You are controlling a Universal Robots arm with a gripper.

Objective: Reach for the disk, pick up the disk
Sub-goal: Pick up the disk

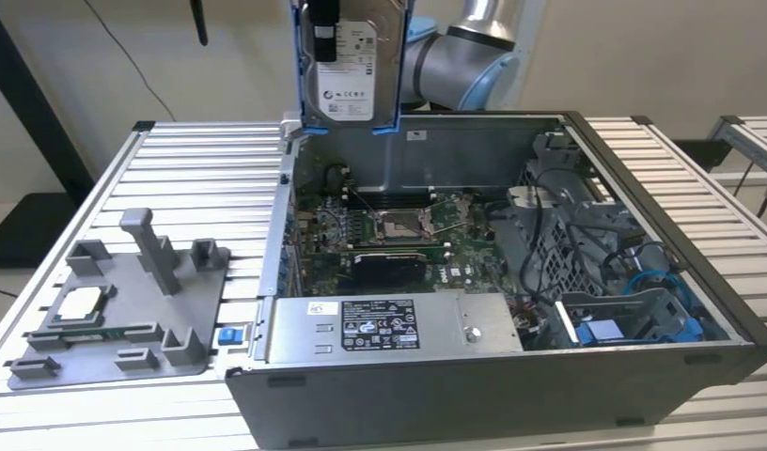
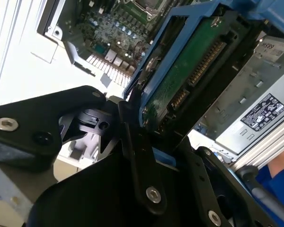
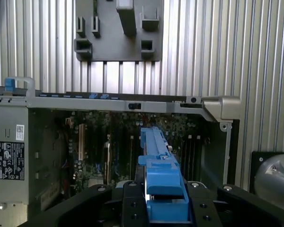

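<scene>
So from where I'm driving this, the flat silver-grey hard drive with the white label, clipped in its bright blue plastic frame [image 1: 349, 66], is already up in the air. In the exterior view it hangs above the far rim of the open dark grey computer case [image 1: 684, 282], well clear of the green motherboard [image 1: 383, 235] down inside, with the grey jointed robot arm [image 1: 465, 56] just behind it.

The relation that matters: the disk isn't off to any side of the fingers, it's sitting right between them. In the second wrist view the black gripper [image 2: 142, 137] has its fingers [image 2: 132, 142] clamped onto the blue frame at one short end, and the drive's green circuit-board underside runs straight out away from them. So the long axis is in line with the gripper. In the exterior view that axis stands pretty much upright, label facing the camera.

The first wrist view shows the same thing edge-on: the blue frame [image 3: 161, 175] pokes out from between the fingers and points toward the case's open interior, with the ribbed aluminium counter [image 3: 255, 52] and the grey plastic parts fixture [image 3: 118, 28] beyond the case wall.

I'd call the pickup basically done, since nothing but the fingers is touching the disk as far as I can see. The grip is on the frame only, so I'd guess the free end could swing a bit
</scene>
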